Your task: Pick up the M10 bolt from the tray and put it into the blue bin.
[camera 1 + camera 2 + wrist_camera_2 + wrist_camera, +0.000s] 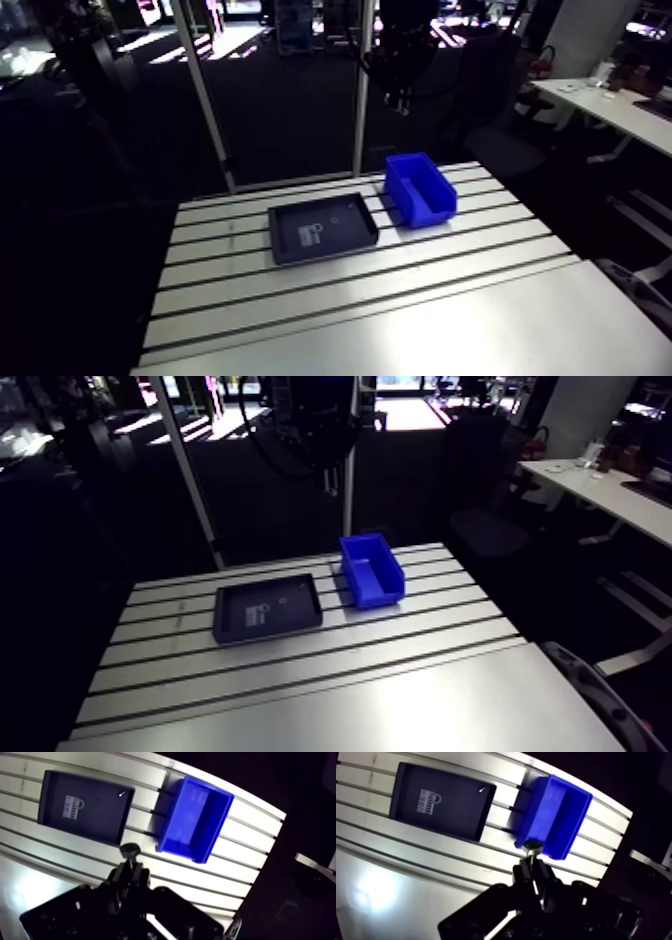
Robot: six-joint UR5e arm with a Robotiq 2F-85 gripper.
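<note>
High over the far side of the slotted table (pixel 420 300), in the arm view, we see the gripper (pixel 401 98) hanging well above the blue bin (pixel 420 187); whatever it carries is too small and dark for us to read from here. Just beside the bin, on the same table, lies the dark tray (pixel 322 228), flat, with a pale label on its floor. Bin and tray sit near each other but do not touch.

Looking down past the fingers in the wrist view, we find the M10 bolt (pixel 532 845) out of the tray and clamped in the narrow gap between the two fingers, which are closed onto its shank. Its hex head pokes out just beyond the fingertips. Below it we see the bin's open mouth and, further off, the tray with its white label (pixel 428 801). The two eyes place the bolt differently against the bin's rim, so we cannot tell whether it stands squarely over the opening.

We judge the bolt to be steel: stiff, dense for its size, not fragile, and smooth enough to twist or slide in a two-point pinch. The hold on the shank under the head looks sensible to us, since the threads give some bite and the head acts as a stop. Once freed, it would fall fast and could bounce off hard plastic
</note>
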